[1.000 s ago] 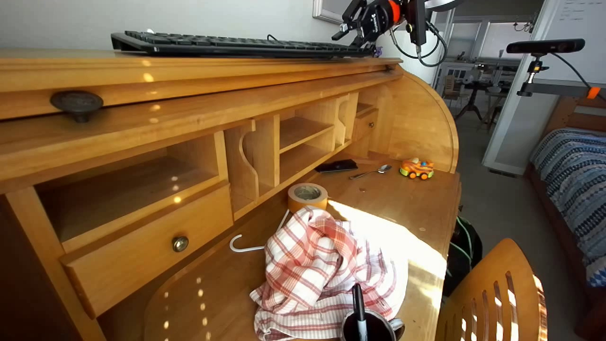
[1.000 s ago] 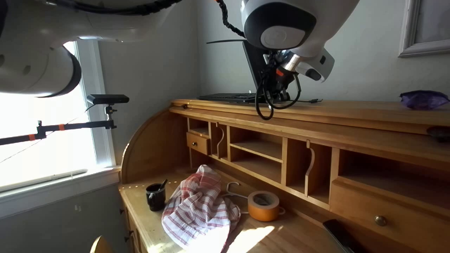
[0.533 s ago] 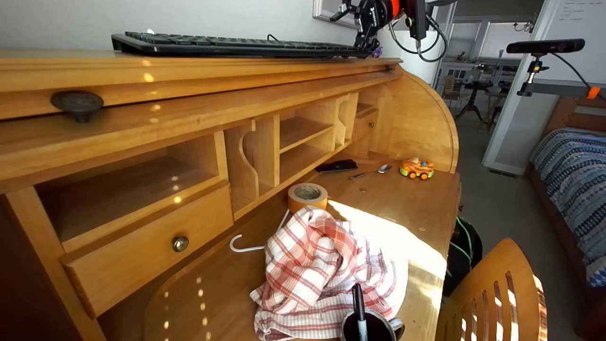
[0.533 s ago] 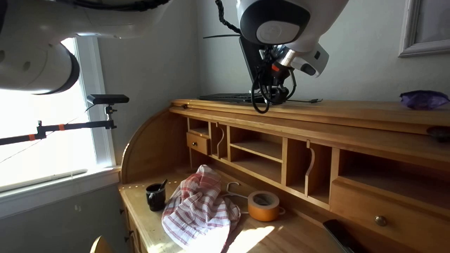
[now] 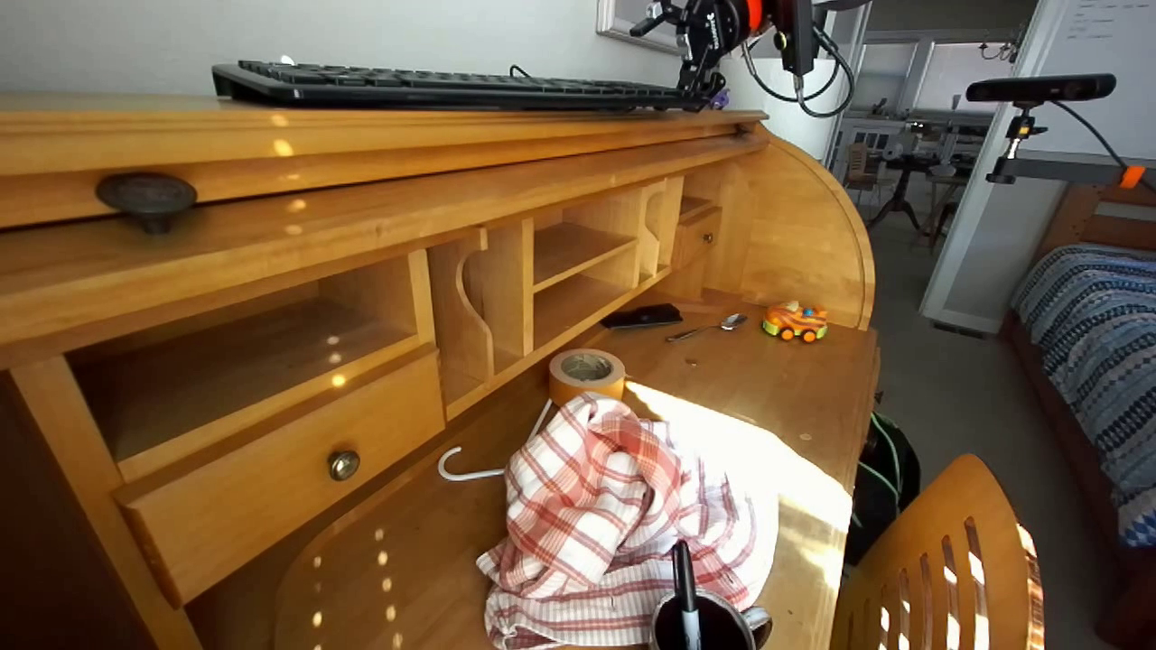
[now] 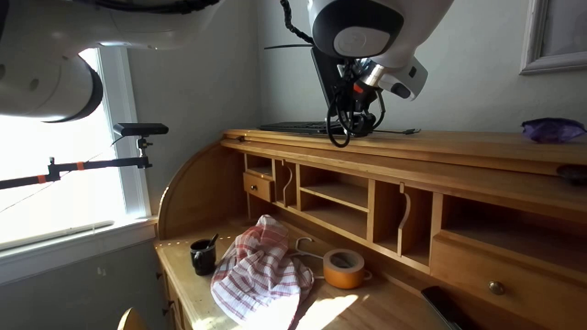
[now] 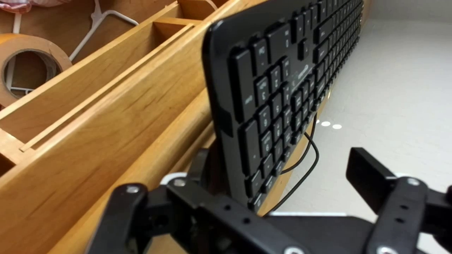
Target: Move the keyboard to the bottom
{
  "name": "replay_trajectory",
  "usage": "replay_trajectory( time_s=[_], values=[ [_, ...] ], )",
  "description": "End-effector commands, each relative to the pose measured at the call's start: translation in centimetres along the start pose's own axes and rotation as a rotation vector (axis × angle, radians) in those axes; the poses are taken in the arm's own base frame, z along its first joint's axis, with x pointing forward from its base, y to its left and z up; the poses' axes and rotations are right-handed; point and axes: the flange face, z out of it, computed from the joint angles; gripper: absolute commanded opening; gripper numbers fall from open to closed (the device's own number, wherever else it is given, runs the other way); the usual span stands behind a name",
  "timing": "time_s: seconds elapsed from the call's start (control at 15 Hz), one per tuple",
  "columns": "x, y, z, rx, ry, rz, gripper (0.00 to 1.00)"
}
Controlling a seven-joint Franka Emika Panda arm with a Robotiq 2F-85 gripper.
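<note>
Gripper (image 7: 281, 168) at keyboard (image 7: 277, 93) — contact unclear.

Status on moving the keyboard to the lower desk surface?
Looks done: approach, with the tool at one end of the keyboard. In hand: the grasp, it seems; jaws stand open in the wrist view. Left: grip it, then move it from the top ledge, where it lies, to the work surface.

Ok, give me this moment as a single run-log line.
keyboard: on top ledge | gripper: open, at number-pad end | work surface: keyboard not yet there | status: move not done
</note>
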Motion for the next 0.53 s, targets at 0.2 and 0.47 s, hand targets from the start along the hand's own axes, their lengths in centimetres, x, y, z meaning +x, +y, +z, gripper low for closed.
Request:
replay_trajectory(
  time_s=[0.2,0.47],
  values=[
    [-1.0,0.1,1.9,0.073,-0.075,0.002,1.00],
    [-0.9,0.5,2.4,0.121,-0.085,0.008,1.00]
  ],
)
